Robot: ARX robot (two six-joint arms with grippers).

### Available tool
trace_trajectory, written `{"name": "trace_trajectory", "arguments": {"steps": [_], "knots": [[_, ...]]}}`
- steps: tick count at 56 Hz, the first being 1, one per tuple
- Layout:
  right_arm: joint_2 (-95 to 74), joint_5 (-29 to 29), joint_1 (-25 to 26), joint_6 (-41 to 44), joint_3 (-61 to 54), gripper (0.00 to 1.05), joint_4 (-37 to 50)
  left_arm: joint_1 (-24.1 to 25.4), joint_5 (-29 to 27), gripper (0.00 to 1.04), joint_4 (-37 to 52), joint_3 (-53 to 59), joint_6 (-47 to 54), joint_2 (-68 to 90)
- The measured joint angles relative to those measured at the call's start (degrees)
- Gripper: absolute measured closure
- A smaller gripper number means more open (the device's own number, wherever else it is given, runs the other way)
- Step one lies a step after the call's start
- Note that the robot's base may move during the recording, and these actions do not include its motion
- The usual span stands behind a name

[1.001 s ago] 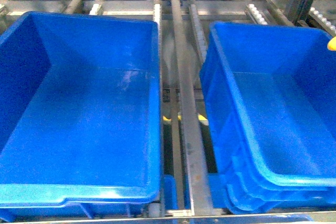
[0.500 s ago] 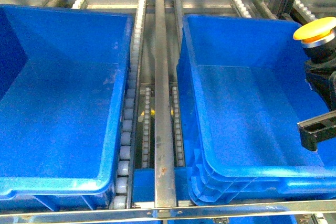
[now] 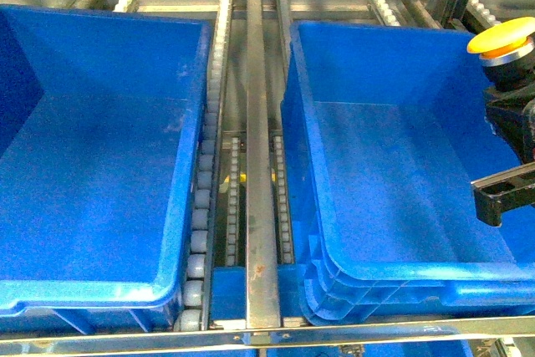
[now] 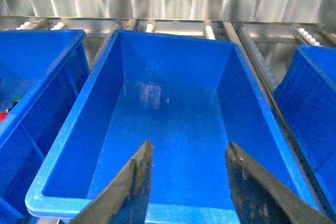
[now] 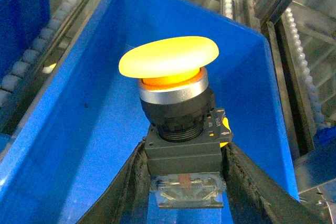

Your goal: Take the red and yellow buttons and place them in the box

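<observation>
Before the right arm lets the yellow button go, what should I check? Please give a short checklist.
1. Grip: right gripper shut on the yellow button body, cap up: ok.
2. Button over the box interior: ok in the right wrist view.
3. Box floor free of things: ok, as far as visible.
4. Drop height above the floor: cannot tell.
5. Left gripper open, empty, over another box, away from the drop: ok.
</observation>
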State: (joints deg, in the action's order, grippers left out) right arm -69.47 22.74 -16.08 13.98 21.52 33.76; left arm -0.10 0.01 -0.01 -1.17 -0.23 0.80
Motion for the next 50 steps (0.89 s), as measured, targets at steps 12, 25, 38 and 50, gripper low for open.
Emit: {"name": "trace_trajectory", "arguments": {"steps": [12, 25, 38, 50], "knots": [[2.01, -0.44, 0.68, -1.07, -1.90, 0.73, -0.81, 0.00, 0.00, 0.64, 0.00, 0.00, -0.07, 0.00], [-6.05, -7.43, 6.64, -1.31, 1.92, 0.73, 2.19, 0.00, 0.00, 0.23, 0.00, 0.00, -0.04, 0.00], [-25.42, -11.43, 12.02, -7.67, 18.10, 0.73, 1.77, 0.00, 0.00, 0.08, 0.00, 0.00, 0.00, 0.00], [-40.41, -10.36, 14.53, -16.76, 32.30, 0.73, -3.78, 0.00, 0.00, 0.08, 0.00, 0.00, 0.00, 0.00]]}}
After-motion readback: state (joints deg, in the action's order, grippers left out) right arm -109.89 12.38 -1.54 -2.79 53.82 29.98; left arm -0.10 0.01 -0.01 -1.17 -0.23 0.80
